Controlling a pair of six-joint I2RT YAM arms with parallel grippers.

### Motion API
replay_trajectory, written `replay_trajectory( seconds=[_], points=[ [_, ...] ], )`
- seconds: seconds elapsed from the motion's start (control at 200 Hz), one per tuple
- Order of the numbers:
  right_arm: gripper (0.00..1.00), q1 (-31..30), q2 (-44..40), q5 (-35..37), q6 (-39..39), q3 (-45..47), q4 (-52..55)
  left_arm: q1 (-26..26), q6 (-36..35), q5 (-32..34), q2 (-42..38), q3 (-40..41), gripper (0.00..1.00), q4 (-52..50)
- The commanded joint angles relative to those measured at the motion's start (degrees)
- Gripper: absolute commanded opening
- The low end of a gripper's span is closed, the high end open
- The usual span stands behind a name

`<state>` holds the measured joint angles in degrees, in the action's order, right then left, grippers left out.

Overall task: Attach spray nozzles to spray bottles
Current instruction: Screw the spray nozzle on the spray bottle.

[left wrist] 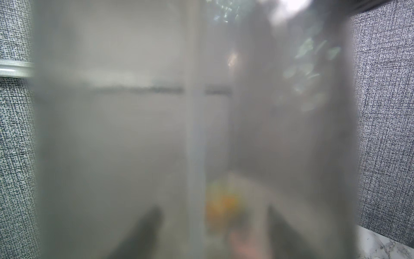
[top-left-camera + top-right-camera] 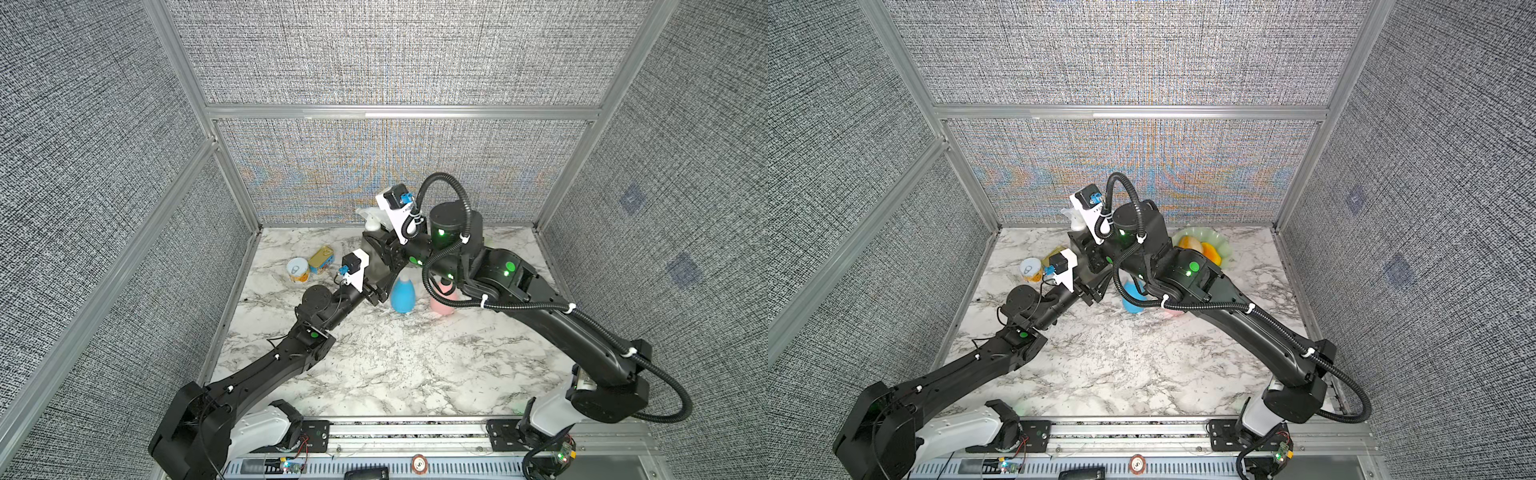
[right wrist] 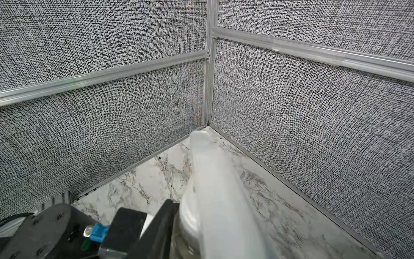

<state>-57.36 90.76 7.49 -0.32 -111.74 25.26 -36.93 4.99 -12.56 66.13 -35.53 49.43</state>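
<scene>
The left hand point(image 1: 212, 232) clamps the smoky grey bottle point(image 1: 112, 134); just above it, a white nozzle point(image 3: 212, 190) touches the right hand point(image 2: 371, 237), grip impossible to tell; the nearby yellow tin point(image 2: 322, 259) has illegible print.

Black arms point(image 2: 266, 370) — green-lit joints point(image 2: 509, 266), white bases point(image 2: 262, 428) — with corrugated cable point(image 2: 536, 306) (white zip-ties point(image 2: 484, 300)) on one.

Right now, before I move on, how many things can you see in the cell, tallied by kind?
Spray bottles: 3 (blue bottle, pink bottle, smoky grey bottle)
Spray nozzles: 1 in view (white nozzle); any others are hidden
Tin cans: 2 (round can, rectangular can)
Fruit bowl: 1
Total: 7
</scene>
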Motion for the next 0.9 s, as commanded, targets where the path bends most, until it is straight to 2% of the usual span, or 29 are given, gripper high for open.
replay_trajectory(
  seconds=[0.0, 0.11, 0.365, 0.425, 0.545, 0.63, 0.725, 0.895],
  points=[
    [0.34, -0.12, -0.02, -1.25, -0.97, 0.12, -2.40, -0.03, 0.28, -0.50, -0.13, -0.40, 0.61, 1.20],
    [0.26, -0.13, 0.38, -1.71, -1.28, 0.71, -2.40, 0.01, 0.16, -0.42, -0.20, -0.52, 0.61, 1.02],
    [0.18, -0.68, 0.34, -0.23, -5.16, 4.60, -5.30, 0.01, -0.42, 0.34, -0.17, -0.88, 0.61, -0.02],
    [0.16, -1.72, 0.51, 4.11, -6.47, 5.64, -6.47, 0.01, -0.80, 0.89, -0.21, -0.95, 0.60, -0.38],
    [0.11, -5.64, 1.96, 20.62, -10.01, 6.93, -8.90, 0.01, -1.22, 2.75, -0.05, -1.06, 0.59, -0.82],
    [0.08, -8.94, 3.14, 31.99, -10.77, 9.44, -14.45, 0.01, -1.49, 4.11, 0.11, -0.90, 0.58, -0.69],
    [0.06, -11.86, 5.71, 40.67, -9.77, 11.10, -21.24, 0.01, -1.76, 5.61, 0.06, -0.69, 0.58, -0.58],
    [0.06, -13.95, 11.27, 45.38, -7.31, 7.97, -27.26, 0.01, -2.59, 8.08, -0.16, -0.24, 0.58, -0.34]
  ],
)
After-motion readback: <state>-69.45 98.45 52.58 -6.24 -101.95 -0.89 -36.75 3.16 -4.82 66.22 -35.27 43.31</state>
